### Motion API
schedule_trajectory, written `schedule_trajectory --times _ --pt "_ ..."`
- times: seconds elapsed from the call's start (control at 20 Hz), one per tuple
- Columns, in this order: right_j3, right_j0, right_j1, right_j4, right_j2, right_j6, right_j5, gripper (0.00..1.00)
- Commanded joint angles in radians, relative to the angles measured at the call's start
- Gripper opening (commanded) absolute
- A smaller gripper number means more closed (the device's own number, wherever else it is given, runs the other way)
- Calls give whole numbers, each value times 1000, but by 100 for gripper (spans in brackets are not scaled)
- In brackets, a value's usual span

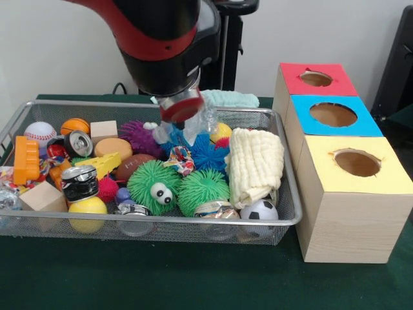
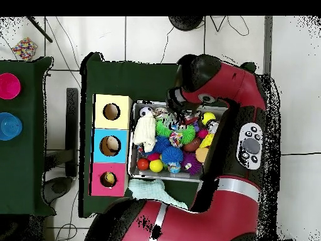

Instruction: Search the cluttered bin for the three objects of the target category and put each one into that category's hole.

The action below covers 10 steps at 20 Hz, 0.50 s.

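The end effector is hanging low over the back of the wire bin, its tip in front of a crumpled clear plastic bottle; whether it is gripping anything cannot be told. The target category is not evident. Directly beneath it a blue spiky ball is sitting, with two green spiky balls nearer the front: probably light, soft and squashy, best pinched across the body. The folded cream cloth beside it looks limp. The three holed boxes are standing well off on the desk.
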Motion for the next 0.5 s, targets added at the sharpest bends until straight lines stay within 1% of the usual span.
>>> schedule_trajectory --times 0.05,0.2,0.3,0.4,0.5 --pt "72 -5 -19 139 71 268 69 0" --pt "65 -15 -3 147 61 233 56 0" --pt "71 -31 11 149 60 190 33 0" --pt "100 -54 23 160 72 135 -11 0" --pt "150 -75 32 186 96 85 -75 0"
